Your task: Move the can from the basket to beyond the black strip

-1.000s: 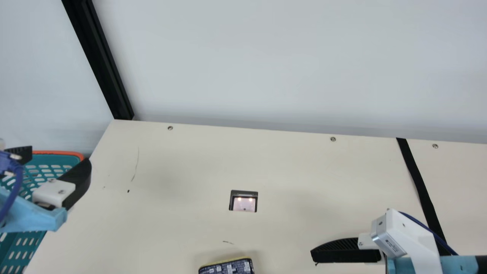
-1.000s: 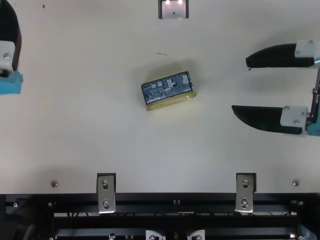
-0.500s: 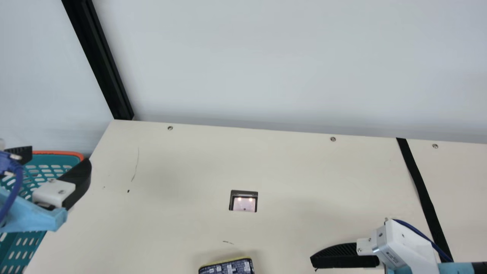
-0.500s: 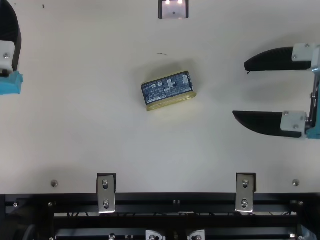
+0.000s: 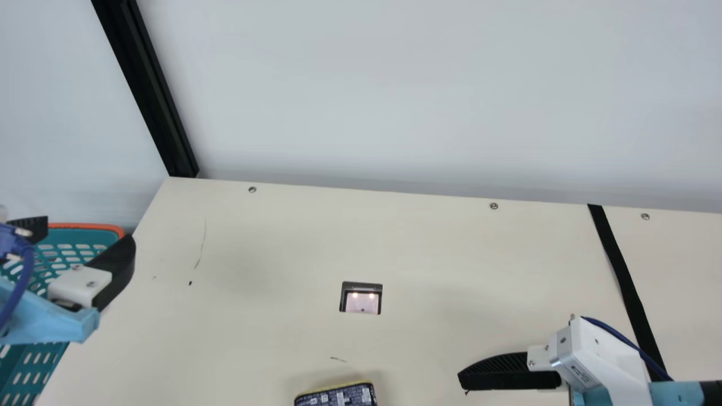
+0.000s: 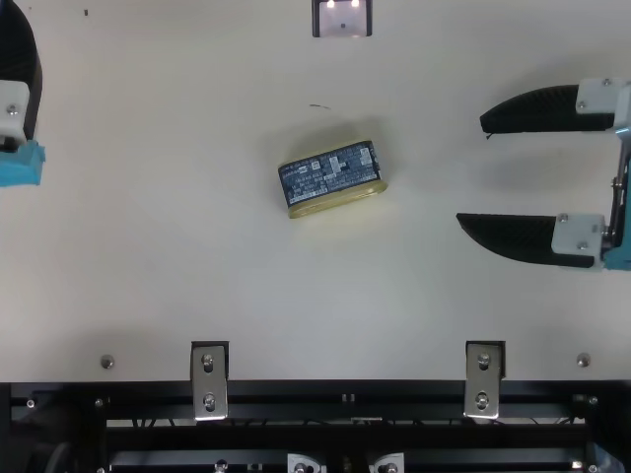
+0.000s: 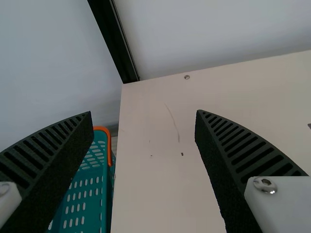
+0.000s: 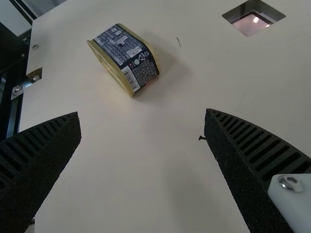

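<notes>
On the cream table (image 5: pixel 271 242) by a pale wall (image 5: pixel 395 101), black strip (image 5: pixel 619 269); left fingers (image 5: pixel 121 270) and right fingers (image 6: pixel 508 236) apart.

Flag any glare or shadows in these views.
Main view: two bright glints in the square inset in the table; top view: the same pair, plus a soft shadow beside the can; right wrist view: a glint in the inset, shadow beside the can.

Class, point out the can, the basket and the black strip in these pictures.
Can (image 6: pixel 330 174): top view, on its dark printed face.
Basket (image 7: pixel 109 146): left wrist view, on its orange rim.
Black strip (image 5: pixel 624 276): main view, on its middle stretch.
</notes>
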Robot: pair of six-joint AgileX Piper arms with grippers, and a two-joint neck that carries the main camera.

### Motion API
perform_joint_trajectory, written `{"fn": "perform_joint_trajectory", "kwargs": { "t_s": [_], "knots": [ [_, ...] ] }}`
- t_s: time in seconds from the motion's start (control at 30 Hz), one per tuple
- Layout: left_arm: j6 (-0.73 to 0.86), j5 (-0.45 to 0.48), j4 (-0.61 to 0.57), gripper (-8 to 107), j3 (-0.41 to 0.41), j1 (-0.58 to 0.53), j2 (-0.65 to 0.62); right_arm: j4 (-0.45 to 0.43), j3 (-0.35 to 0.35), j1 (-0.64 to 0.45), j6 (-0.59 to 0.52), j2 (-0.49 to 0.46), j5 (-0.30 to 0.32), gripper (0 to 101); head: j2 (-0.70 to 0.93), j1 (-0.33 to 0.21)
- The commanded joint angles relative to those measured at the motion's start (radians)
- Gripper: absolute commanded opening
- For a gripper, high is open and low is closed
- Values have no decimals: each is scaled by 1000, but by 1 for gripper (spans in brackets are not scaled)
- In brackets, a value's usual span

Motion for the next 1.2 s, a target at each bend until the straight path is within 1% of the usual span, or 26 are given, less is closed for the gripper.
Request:
{"fn": "perform_joint_trajectory", "kwargs": {
  "t_s": [0.0,0.13,0.3,0.47,0.6,0.77,0.93,1.17],
  "knots": [
    [0,0,0,90,0,0,0,-6,-6,17,30,-31,-13,101,-2,-3],
    [0,0,0,90,0,0,0,-50,-30,72,105,-97,-39,101,-2,-3],
    [0,0,0,90,0,0,0,-144,-87,177,238,-186,-69,101,-2,-3],
    [0,0,0,90,0,0,0,-265,-176,313,401,-252,-97,101,-2,-3],
    [0,0,0,90,0,0,0,-379,-265,438,541,-275,-113,101,-2,-3],
    [0,0,0,90,0,0,0,-521,-388,601,702,-264,-108,101,-2,-3],
    [0,0,0,90,0,0,0,-640,-510,744,826,-214,-86,101,-2,-3],
    [0,0,0,90,0,0,0,-745,-654,884,935,-124,-41,101,-2,-3]
  ]
}}
